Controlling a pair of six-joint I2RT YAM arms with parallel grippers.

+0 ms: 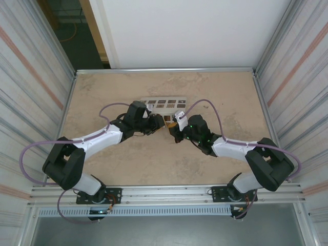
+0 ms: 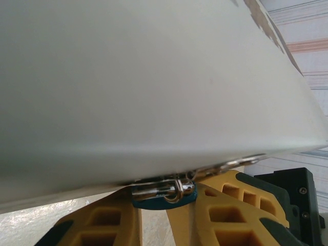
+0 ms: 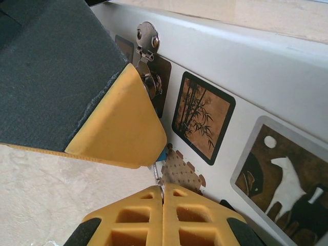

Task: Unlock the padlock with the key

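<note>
In the top view, just left of centre, the left gripper [image 1: 158, 124] sits against the white box [image 1: 166, 104]; its wrist view shows it clamped on the blue padlock [image 2: 164, 196] at bottom centre; just right, the right gripper [image 3: 163, 189], fingers pressed together, pinches the thin key [image 3: 156, 172] beside the padlock.

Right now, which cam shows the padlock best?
Left wrist: the padlock sits between the left tool's fingers, blue body and silvery shackle both visible under the white box. Right wrist catches a blue sliver of it below a yellow finger. Top external: too small and crowded to tell.
</note>
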